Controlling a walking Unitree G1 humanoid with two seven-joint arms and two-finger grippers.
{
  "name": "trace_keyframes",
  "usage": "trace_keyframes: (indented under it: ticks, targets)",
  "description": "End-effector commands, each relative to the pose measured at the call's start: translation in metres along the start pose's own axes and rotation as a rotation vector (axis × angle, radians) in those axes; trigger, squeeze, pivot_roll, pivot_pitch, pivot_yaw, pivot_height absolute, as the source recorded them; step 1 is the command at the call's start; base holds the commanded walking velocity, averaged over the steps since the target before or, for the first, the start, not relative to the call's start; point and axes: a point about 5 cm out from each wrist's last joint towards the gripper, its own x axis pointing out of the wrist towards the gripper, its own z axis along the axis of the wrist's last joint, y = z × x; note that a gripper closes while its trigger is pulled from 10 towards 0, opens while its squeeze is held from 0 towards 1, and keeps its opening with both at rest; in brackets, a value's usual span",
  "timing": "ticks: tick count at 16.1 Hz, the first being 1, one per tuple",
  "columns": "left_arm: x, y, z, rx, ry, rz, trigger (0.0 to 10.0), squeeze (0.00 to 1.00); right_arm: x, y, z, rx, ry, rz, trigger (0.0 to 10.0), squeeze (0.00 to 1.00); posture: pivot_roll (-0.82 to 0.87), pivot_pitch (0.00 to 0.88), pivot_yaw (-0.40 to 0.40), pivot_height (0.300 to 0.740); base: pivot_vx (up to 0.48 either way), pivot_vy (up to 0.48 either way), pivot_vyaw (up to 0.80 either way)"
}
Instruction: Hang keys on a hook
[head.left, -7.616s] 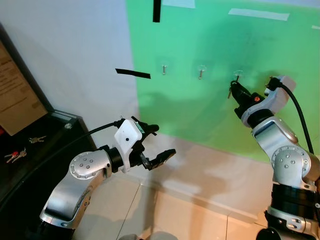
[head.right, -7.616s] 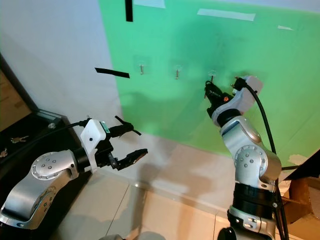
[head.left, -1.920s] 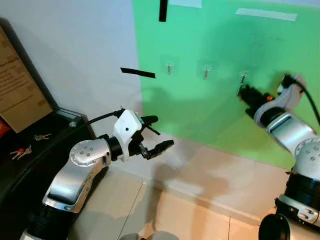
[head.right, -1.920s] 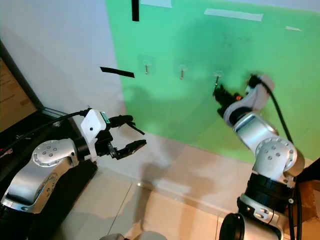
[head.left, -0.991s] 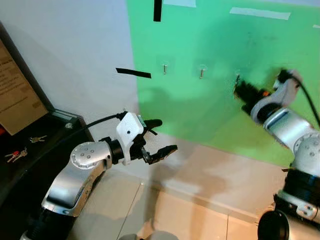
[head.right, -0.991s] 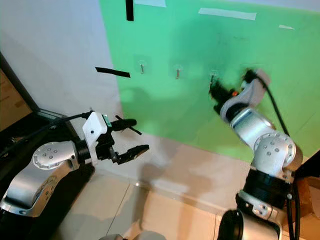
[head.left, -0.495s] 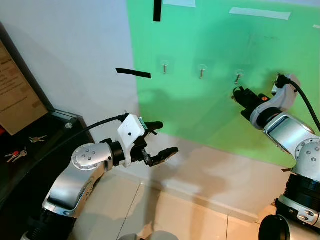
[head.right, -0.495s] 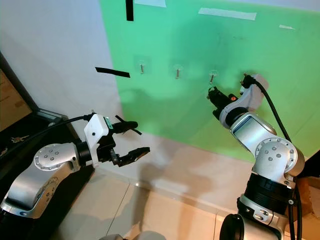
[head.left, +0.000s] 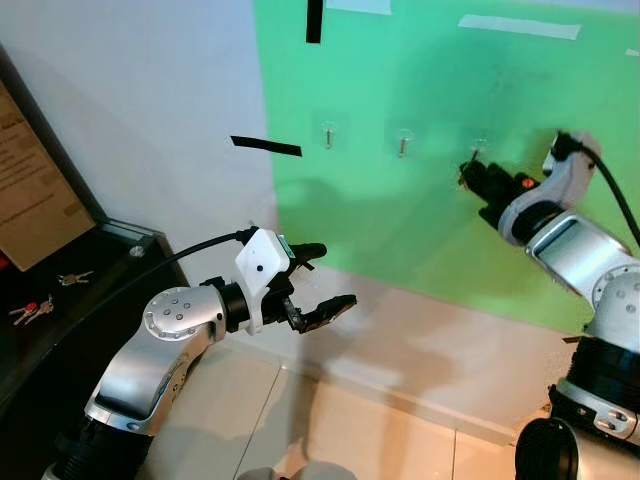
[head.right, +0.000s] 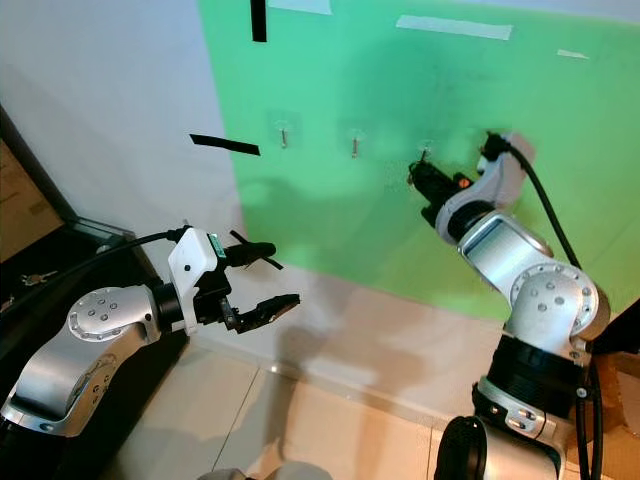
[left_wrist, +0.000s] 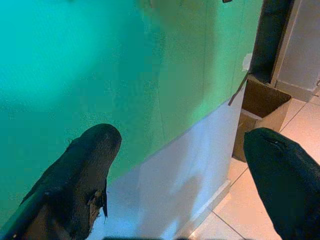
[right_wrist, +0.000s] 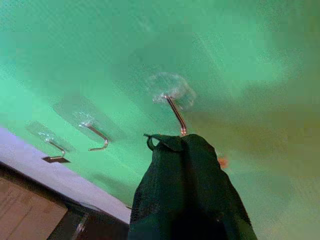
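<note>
Three small metal hooks are stuck in a row on the green wall panel (head.left: 420, 230): left hook (head.left: 328, 135), middle hook (head.left: 403, 144), right hook (head.left: 479, 150). My right gripper (head.left: 470, 178) is raised against the wall just below the right hook (right_wrist: 175, 114). It is shut on the keys, and a small key ring (right_wrist: 151, 142) pokes out beside the hook's tip. I cannot tell whether the ring is over the hook. My left gripper (head.left: 335, 273) is held out low in front of the wall, open and holding nothing.
A black cabinet (head.left: 70, 330) stands at the left with two more key bunches (head.left: 73, 278) (head.left: 30, 310) on top and a cardboard panel (head.left: 30, 170) leaning behind. Black tape strips (head.left: 265, 146) mark the wall. A cardboard box (left_wrist: 260, 100) sits on the tiled floor.
My right gripper has risen a little with the keys and now sits closer under the right hook. The left arm has not moved.
</note>
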Motion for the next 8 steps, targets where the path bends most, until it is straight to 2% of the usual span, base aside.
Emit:
trace_keyframes:
  ticks: [1,8]
  targets:
    - [0.0002,-0.0002,0.0044,0.022,-0.004,-0.009,10.0,0.0,-0.0001,0.0062,0.008,-0.014,-0.026,0.019,10.0,0.0,-0.05,0.0,0.009,0.74,0.0,0.0,0.0]
    - [0.0009,0.0008,0.0039,0.022,-0.002,-0.009,10.0,0.0,0.0088,0.0005,0.0154,0.028,-0.064,-0.05,10.0,0.0,-0.04,0.0,0.009,0.74,0.0,0.0,0.0]
